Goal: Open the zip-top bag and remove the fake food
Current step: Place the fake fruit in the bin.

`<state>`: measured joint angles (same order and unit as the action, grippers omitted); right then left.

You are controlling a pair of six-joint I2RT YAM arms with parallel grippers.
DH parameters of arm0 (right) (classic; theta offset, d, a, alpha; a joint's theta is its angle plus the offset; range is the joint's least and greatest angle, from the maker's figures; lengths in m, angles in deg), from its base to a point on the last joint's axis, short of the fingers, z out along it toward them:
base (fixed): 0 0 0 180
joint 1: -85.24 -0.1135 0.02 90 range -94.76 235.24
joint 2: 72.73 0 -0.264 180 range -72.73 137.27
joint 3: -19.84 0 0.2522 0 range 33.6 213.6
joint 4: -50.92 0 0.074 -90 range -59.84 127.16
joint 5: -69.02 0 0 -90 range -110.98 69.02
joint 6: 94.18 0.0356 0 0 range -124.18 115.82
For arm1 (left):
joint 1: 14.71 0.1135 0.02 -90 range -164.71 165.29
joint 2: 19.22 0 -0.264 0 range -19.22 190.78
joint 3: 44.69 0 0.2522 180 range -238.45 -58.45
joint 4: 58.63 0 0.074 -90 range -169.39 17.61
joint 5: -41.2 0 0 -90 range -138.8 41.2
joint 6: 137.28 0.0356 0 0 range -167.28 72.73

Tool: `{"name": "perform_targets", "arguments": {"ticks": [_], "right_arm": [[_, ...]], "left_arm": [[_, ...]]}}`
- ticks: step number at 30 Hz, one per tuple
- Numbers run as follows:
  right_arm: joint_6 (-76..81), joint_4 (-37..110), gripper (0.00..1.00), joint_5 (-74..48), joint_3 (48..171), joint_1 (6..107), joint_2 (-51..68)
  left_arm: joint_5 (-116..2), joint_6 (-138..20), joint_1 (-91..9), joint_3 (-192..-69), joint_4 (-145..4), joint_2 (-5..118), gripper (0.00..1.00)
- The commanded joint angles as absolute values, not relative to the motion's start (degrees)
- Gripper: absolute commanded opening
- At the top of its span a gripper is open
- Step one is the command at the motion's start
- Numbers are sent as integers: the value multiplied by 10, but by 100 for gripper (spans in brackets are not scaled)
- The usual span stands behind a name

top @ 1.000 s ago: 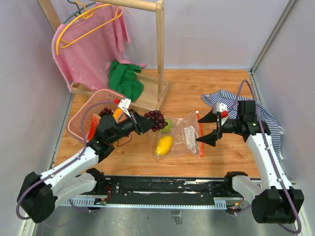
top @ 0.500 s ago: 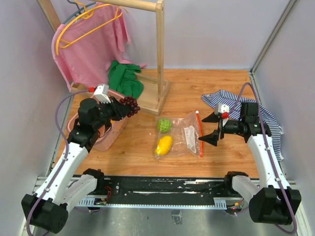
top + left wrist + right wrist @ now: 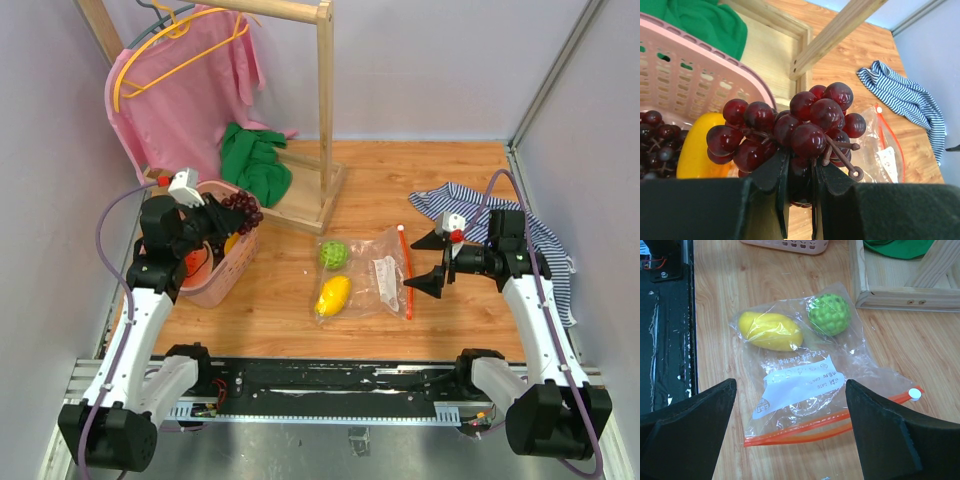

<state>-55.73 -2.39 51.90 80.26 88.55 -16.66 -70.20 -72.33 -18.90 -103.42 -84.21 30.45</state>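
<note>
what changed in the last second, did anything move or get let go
The left gripper, shut on the grape bunch, swung left from beside the zip-top bag to above the pink basket. Nothing was let go. The right gripper stayed open at the bag's zip edge, and the yellow fruit and green ball stayed inside the bag.

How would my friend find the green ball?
In the middle of the wooden table lies a clear bag with an orange zip strip. Two toys sit inside; the green ball is the round, bumpy one nearer the wooden rack, not the smooth yellow fruit.
</note>
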Motion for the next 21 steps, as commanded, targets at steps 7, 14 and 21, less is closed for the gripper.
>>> {"name": "perform_targets", "arguments": {"ticks": [7,14,21], "right_arm": [[-574,-22,92,514,794,898,-175],[-574,-21,92,514,793,899,-175],[-575,-22,92,514,794,899,-174]], "left_arm": [[-757,-734,-116,-1037,-799,308,0],[-762,-759,-66,-1017,-780,322,0],[-639,-805,-51,-1007,-802,339,36]]}}
